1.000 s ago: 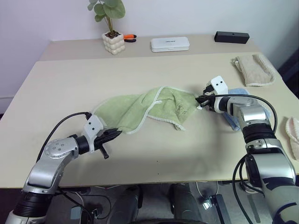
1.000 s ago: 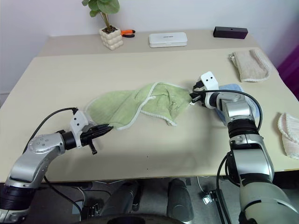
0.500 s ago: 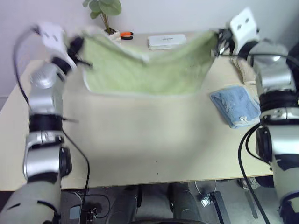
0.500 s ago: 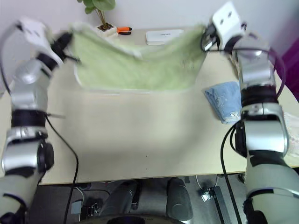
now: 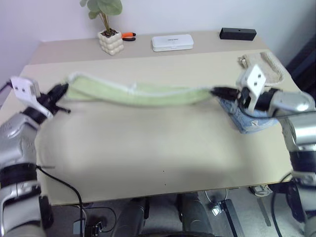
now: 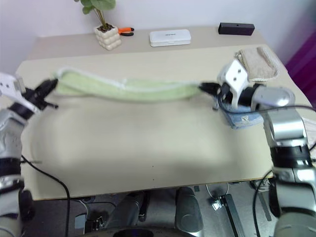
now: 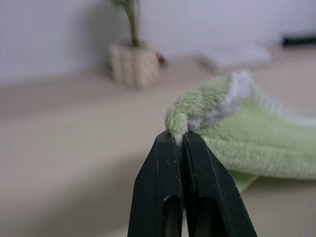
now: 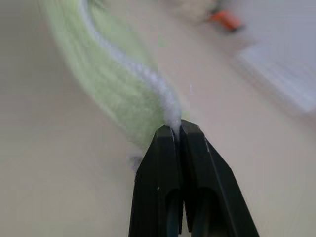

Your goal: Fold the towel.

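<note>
We looked down over a beige table (image 5: 148,148) from the robot's head. At about nine o'clock, the left gripper (image 5: 60,91) had its two black fingers (image 7: 170,163) pressed together, pinching one corner of the towel (image 5: 143,95) by its whitish stitched edge. From there the light green towel ran in a long narrow band across the middle of the table toward three o'clock, sagging slightly in the middle; we could not tell whether its lowest part touched the tabletop. At its far end the right gripper (image 5: 219,91) also had its fingers (image 8: 170,153) closed tight, clamped on the towel's opposite corner.

Along the back of the table, from eleven o'clock to one o'clock, stood a potted plant (image 5: 109,34) in a knobbly white pot, an orange-handled tool (image 5: 127,35) just beside the pot, a flat white box (image 5: 172,42), and a small black box (image 5: 238,33).

At three o'clock, a light blue cloth (image 5: 247,118) lay on the table just under the right gripper's wrist. Just behind it, toward two o'clock, lay a beige cloth (image 5: 269,63).
</note>
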`<control>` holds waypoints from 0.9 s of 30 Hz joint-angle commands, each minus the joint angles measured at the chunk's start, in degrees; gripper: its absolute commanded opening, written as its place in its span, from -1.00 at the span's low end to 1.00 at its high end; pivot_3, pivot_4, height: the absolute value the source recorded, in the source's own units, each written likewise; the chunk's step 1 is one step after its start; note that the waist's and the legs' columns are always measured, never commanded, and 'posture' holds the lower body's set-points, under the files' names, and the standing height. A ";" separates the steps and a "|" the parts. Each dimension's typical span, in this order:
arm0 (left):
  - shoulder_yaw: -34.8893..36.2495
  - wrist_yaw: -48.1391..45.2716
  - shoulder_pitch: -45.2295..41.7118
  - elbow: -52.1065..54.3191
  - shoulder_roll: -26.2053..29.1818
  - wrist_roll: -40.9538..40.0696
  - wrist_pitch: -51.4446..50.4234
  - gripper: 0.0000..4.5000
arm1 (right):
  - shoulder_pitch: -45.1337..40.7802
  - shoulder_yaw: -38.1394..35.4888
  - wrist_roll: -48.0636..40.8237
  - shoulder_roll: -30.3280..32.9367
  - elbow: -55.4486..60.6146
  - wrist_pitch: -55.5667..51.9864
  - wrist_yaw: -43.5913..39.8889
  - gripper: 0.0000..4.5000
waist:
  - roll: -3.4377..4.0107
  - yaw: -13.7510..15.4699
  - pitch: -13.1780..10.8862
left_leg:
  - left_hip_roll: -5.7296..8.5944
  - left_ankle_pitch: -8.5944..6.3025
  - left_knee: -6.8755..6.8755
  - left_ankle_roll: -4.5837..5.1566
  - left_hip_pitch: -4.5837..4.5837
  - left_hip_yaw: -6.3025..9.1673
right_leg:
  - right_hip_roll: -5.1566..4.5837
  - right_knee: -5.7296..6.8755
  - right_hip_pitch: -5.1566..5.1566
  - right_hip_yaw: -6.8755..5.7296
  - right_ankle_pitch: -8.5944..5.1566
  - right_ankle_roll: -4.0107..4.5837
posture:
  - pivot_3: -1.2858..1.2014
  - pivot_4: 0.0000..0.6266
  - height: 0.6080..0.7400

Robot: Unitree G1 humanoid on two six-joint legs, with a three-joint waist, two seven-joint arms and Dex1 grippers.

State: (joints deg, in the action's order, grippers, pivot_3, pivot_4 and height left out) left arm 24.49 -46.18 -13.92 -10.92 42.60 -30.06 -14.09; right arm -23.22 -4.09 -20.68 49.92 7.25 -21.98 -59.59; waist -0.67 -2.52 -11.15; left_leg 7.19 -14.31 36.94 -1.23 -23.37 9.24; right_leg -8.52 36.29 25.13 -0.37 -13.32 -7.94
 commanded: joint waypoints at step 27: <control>6.16 1.68 15.49 14.44 -0.46 -5.89 -15.91 -1.00 | -6.48 4.25 5.34 -2.66 -10.89 3.04 2.22 -0.99 | -0.01 2.79 0.05 | -0.23 -0.15 -0.02 0.21 0.83 -0.60 | 0.08 -0.22 -0.73 0.19 0.18 0.06 | 0.03 -0.52 1.00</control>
State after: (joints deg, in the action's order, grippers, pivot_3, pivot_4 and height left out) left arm 30.25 -44.51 1.38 3.19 41.98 -36.34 -29.92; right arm -28.44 0.13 -16.17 47.32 -3.00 -20.60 -57.57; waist -0.68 0.27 -11.11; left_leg 6.96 -14.46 36.93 -1.02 -22.55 8.65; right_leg -8.44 36.07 24.40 -0.18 -13.14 -7.88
